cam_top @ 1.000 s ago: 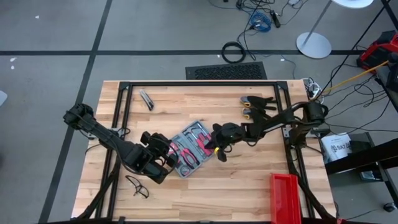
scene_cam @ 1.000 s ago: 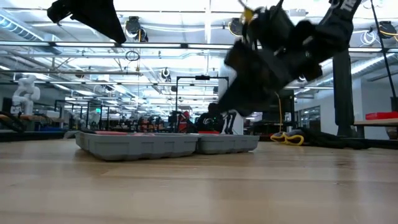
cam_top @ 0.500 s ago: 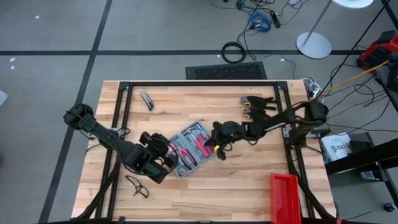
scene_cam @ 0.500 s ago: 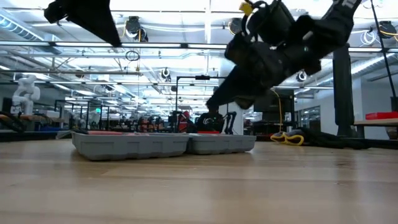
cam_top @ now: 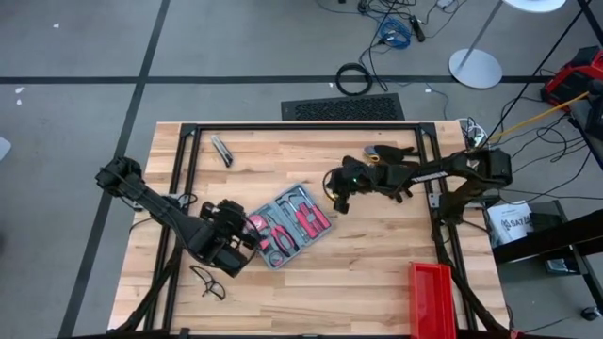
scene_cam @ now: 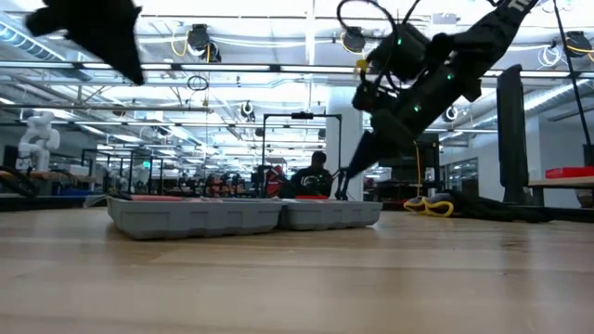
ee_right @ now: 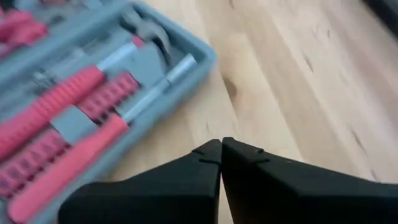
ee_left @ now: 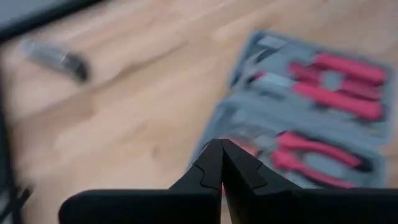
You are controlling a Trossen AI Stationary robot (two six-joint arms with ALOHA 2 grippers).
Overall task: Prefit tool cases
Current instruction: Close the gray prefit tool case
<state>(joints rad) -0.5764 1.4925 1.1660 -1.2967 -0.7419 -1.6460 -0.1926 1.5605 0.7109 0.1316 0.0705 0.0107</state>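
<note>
The tool case [cam_top: 287, 224] lies open and flat on the wooden table, its grey tray holding red-handled tools; it also shows in the low view [scene_cam: 241, 213]. My left gripper [cam_top: 251, 230] is shut and hangs well above the case's left end [ee_left: 311, 106], high in the low view [scene_cam: 128, 72]. My right gripper [cam_top: 338, 203] is shut, off the case's far right corner [ee_right: 81, 87] and above the bare wood, touching nothing [scene_cam: 342, 191].
A small grey tool [cam_top: 222, 151] lies at the far left. Yellow-and-black gloves [cam_top: 382, 154] lie at the far right, under the right arm. A black wire item [cam_top: 209, 282] sits near the front left, a red bin [cam_top: 431, 297] at the front right.
My right gripper has drawn back from the case's right edge toward the table's far right, tipping as it went, its fingers staying shut. My left gripper has turned a little above the case's left end.
</note>
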